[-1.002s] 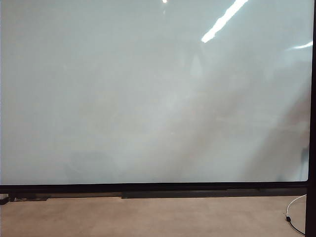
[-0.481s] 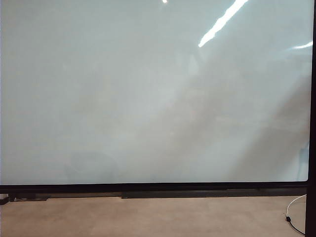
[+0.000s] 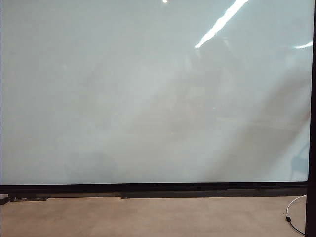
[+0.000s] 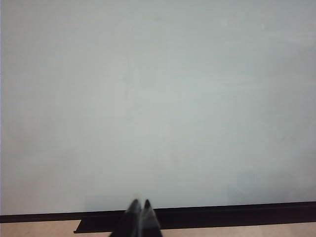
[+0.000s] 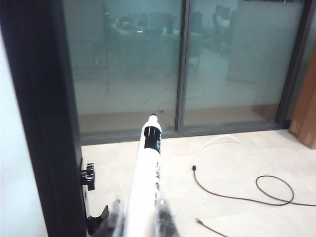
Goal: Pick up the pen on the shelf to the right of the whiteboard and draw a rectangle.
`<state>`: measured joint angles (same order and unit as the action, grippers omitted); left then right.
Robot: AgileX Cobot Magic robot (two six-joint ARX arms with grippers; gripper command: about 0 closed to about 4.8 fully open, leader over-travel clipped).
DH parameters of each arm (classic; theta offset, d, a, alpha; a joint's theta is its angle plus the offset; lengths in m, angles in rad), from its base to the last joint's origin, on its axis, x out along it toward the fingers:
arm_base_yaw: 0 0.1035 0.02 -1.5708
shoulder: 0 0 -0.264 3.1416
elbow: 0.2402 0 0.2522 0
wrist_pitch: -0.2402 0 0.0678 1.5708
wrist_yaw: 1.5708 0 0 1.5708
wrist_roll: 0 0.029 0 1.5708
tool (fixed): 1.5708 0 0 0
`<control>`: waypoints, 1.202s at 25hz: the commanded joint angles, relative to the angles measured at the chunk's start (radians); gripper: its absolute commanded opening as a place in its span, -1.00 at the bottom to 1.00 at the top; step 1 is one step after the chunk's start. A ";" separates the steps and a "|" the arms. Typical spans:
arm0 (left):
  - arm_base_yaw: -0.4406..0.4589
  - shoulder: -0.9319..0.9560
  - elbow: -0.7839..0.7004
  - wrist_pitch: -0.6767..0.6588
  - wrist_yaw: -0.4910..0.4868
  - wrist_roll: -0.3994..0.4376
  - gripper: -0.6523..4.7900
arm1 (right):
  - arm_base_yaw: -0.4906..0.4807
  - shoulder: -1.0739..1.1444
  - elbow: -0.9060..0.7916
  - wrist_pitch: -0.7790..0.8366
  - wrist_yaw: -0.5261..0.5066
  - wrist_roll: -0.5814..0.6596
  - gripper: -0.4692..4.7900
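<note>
Already carrying the pen clamped in the right gripper just past the whiteboard's right edge, reflections drifting across the blank glossy board, left gripper waiting pinched together by its bottom edge, rectangle not yet begun.

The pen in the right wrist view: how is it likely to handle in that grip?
The pen looks like a stiff, slim plastic barrel, probably light. Its smooth round body could twist or slide between the right gripper's jaws when pressed against the glossy whiteboard. Set down, it would likely roll.
</note>
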<state>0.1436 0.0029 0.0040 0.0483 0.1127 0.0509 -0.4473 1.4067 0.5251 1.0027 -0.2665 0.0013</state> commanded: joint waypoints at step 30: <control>0.000 0.000 0.003 0.013 0.004 -0.003 -0.78 | 0.456 -0.566 -0.210 -0.396 0.316 -0.193 -0.85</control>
<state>0.1436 0.0032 0.0040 0.0483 0.1127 0.0509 -0.0128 0.8444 0.3115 0.6083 0.0513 -0.1608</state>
